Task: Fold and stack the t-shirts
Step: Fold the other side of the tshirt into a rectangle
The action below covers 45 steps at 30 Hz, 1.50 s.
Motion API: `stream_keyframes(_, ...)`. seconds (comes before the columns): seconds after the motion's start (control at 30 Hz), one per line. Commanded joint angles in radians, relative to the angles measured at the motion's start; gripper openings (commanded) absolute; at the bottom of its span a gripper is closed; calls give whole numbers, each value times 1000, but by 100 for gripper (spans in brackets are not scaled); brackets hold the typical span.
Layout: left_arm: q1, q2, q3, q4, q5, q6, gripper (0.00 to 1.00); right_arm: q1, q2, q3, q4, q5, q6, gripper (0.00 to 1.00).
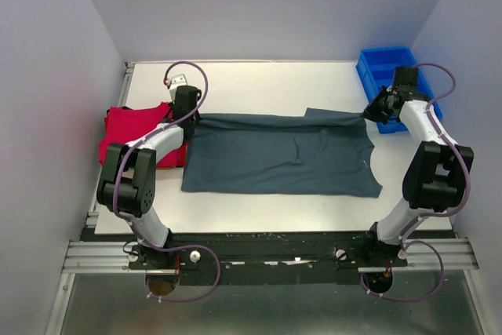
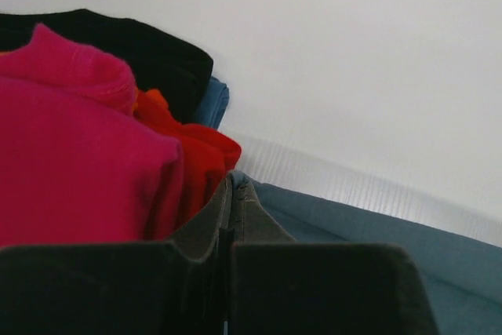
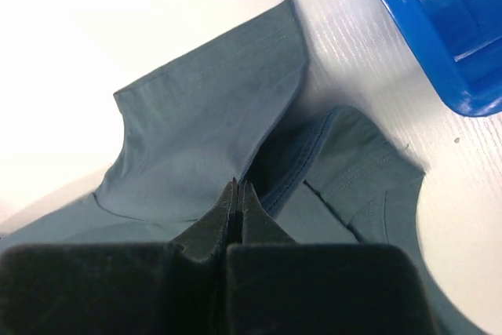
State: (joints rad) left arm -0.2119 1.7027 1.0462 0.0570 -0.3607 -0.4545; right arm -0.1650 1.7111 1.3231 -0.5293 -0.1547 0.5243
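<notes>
A dark grey-teal t-shirt [image 1: 282, 154] lies spread flat across the middle of the table. My left gripper [image 1: 190, 115] is at the shirt's far left corner, and in the left wrist view the left gripper [image 2: 234, 187] is shut with the cloth's edge [image 2: 376, 241] pinched at its tips. My right gripper [image 1: 367, 113] is at the far right corner. There the right gripper [image 3: 238, 187] is shut on a raised fold of the t-shirt [image 3: 204, 115]. A pile of red and pink-red t-shirts [image 1: 133, 132] sits at the left edge, close beside the left gripper [image 2: 78, 162].
A blue plastic bin [image 1: 392, 84] stands at the back right, just beyond the right gripper, and its wall [image 3: 439, 45] shows in the right wrist view. Black cloth [image 2: 157, 52] and blue cloth [image 2: 216, 103] lie behind the red pile. White walls enclose the table on three sides.
</notes>
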Motion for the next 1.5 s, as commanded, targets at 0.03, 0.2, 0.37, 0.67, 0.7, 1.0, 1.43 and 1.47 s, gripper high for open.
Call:
stream_keyframes(0.03, 3, -104, -103, 144, -60, 11, 0, -11, -50, -2, -29, -3, 0, 1)
stream_keyframes(0.2, 3, -149, -159, 204, -61, 23, 0, -19, -71, -38, -17, -5, 3, 1)
stream_keyframes(0.37, 0, -190, -219, 273, -32, 25, 0, -30, -97, -74, -9, 0, 3, 1)
stream_keyframes(0.67, -37, -262, -317, 260, -116, -35, 0, -44, -174, -198, 37, 17, 29, 1)
stream_keyframes(0.7, -43, -268, -336, 267, -127, -36, 0, -42, -183, -223, 48, 23, 36, 1)
stream_keyframes(1.0, -63, -264, -358, 49, -113, -225, 0, -47, -226, -438, 172, 46, 152, 1)
stream_keyframes(1.43, -83, -317, -391, -69, -34, -329, 38, -45, -353, -559, 259, 136, 168, 60)
stream_keyframes(1.47, -84, -343, -393, -72, -17, -319, 50, -42, -363, -552, 267, 135, 133, 66)
